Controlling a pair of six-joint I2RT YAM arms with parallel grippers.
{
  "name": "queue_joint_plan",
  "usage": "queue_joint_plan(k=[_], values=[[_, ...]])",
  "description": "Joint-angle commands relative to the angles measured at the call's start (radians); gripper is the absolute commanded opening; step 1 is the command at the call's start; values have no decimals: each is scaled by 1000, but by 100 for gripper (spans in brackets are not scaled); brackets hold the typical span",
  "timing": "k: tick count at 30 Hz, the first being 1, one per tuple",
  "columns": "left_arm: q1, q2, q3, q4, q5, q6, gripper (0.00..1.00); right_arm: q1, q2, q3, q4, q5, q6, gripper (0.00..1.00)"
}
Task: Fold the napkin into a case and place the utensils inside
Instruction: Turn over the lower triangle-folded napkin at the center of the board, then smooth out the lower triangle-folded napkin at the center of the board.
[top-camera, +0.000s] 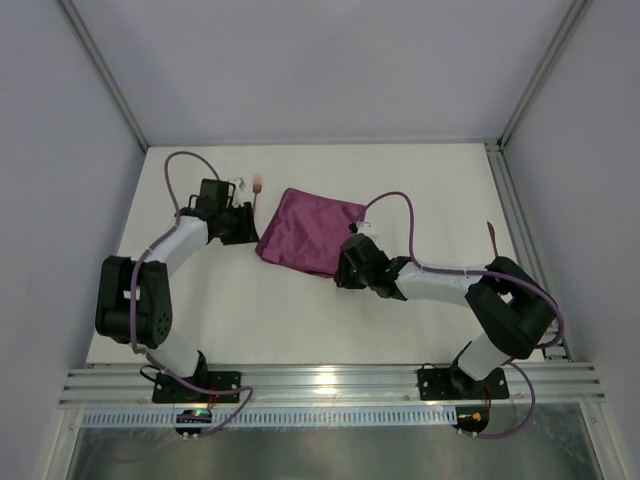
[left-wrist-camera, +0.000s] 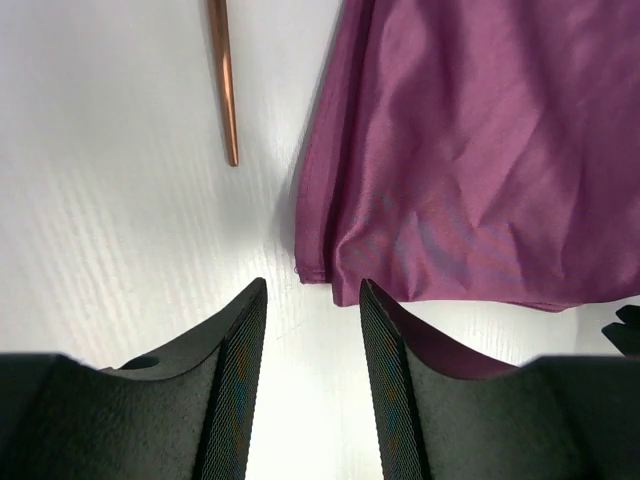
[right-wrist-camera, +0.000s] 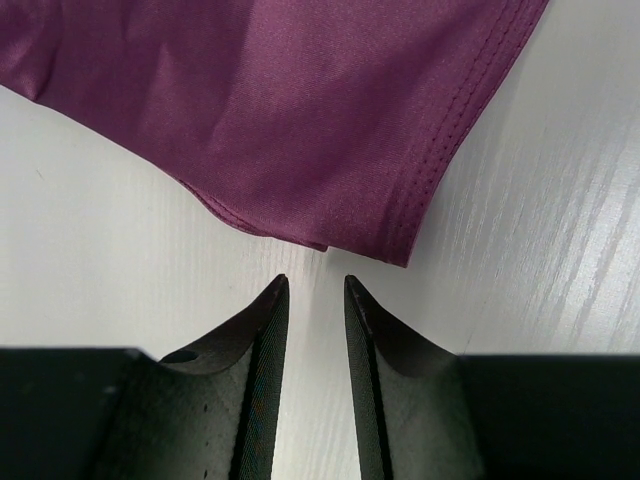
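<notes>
Napkin (top-camera: 308, 232) lies folded into a skewed, near-square patch between the two grippers, with no side clearly the longer. Its near-left corner sits just ahead of the left gripper (left-wrist-camera: 312, 290), whose fingers stand moderately apart with nothing between them. Its stitched near-right corner lies just ahead of the right gripper (right-wrist-camera: 315, 283), fingers narrowly apart and empty. The fork (top-camera: 258, 186) lies ahead and left of the left gripper, running lengthwise away from it, head at the far end. The second utensil (top-camera: 491, 236) lies well to the right of the right gripper.
</notes>
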Motion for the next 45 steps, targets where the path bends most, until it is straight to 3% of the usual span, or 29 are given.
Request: queue_joint_plan(k=[1,6,18,29,32,37,40,44,45], values=[[-11,-103,-11,6,-81,89,44,6,6,7,51,29,15,33],[-63,-62,-30,-18,-58,104,42,6,31,13,71,15,23,32],[-69,79,10,-25,-6,74,42,16,57,25,94,20,34,32],[-71,101,21,-29,19,52,32,14,80,38,108,61,40,28],[-71,96,23,-26,28,51,26,16,81,35,123,64,38,26],[-71,102,33,-35,27,51,2,16,91,44,122,75,38,23],[-71,89,33,-35,25,52,0,14,86,38,125,96,43,23],[-71,63,35,-37,25,54,0,16,91,44,129,115,40,11],[-69,60,39,-38,24,55,0,16,94,45,126,119,38,3]])
